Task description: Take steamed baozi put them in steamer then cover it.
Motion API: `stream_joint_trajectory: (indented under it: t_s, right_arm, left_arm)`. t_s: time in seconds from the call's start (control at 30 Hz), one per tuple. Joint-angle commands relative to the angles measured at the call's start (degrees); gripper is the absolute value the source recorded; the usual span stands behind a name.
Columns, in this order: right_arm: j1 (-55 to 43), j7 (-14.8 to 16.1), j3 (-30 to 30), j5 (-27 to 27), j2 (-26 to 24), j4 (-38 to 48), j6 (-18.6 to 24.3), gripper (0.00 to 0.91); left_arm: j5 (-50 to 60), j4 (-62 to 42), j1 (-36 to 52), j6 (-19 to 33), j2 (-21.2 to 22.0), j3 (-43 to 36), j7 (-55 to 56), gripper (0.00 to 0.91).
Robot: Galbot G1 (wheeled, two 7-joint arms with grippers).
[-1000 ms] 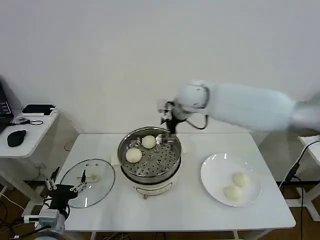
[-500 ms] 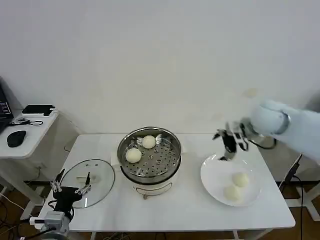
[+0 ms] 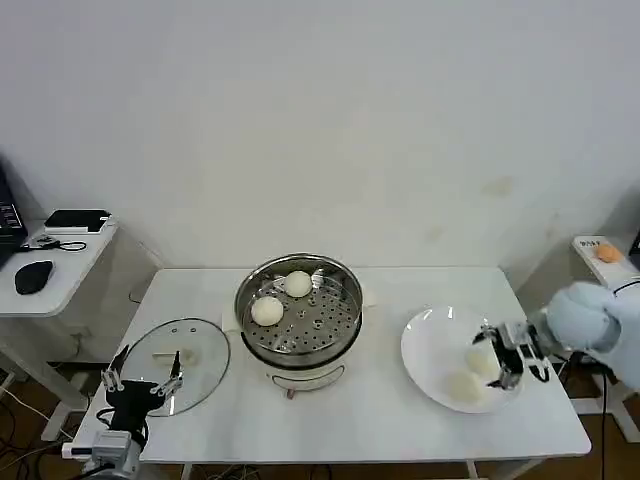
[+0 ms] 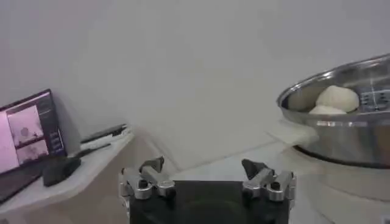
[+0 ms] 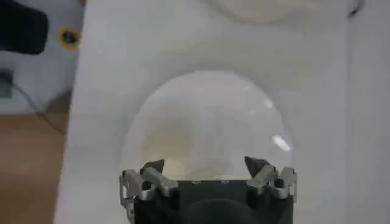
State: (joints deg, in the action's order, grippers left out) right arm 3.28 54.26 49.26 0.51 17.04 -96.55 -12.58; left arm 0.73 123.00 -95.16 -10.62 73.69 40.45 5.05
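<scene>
White table (image 3: 370, 420) against a plain white wall. Nearest, at the front left corner: left gripper (image 3: 139, 384), fingers spread wide, holding nothing, raised high on the near side of the cover (image 3: 176, 364), which lies flat on the table to the left of the steamer. At the right: right gripper (image 3: 497, 356) coming down over the white plate (image 3: 430, 345), fingers apart, still well above one steamed baozi (image 3: 482, 358). Second plate baozi (image 3: 463, 387) sits just nearer. Centre: steamer (image 3: 298, 316), uncovered, with two baozi on the perforated tray, one (image 3: 267, 311) at front left, one (image 3: 298, 284) farther back.
</scene>
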Motion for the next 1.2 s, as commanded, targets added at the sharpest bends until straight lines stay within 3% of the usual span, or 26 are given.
stream_joint_trajectory:
  t_s: [0.03,0.37,0.63,0.8,1.03,1.2]
  right_arm:
    - [10.8,1.16,-7.38,4.63,0.2,0.69,1.74,0.907]
    - [9.74,-0.14,-5.76,5.92,9.05,8.99,1.53,0.907]
    - [8.51,-0.12,-3.98,6.05,11.21,11.9,1.37,0.907]
    - [8.32,0.06,-3.41,5.77,11.52,12.13,0.83,0.846]
    - [8.59,0.02,-3.36,5.25,11.7,12.03,0.08,0.675]
    - [8.08,0.24,-3.49,4.94,11.4,11.83,-0.21,0.645]
  left_arm:
    - [0.33,-0.04,-0.14,0.01,0.25,-0.04,0.05,0.907]
    - [0.29,-0.11,-0.53,-0.01,0.16,1.31,0.01,0.907]
    - [0.23,-0.8,-0.08,-0.06,0.23,1.66,-0.02,0.907]
    - [0.21,-1.24,0.35,-0.08,0.27,1.42,0.0,0.907]
    - [0.16,-1.05,0.37,-0.09,0.05,1.41,0.01,0.907]
    - [0.12,-0.73,0.12,-0.04,0.19,1.43,0.03,0.907]
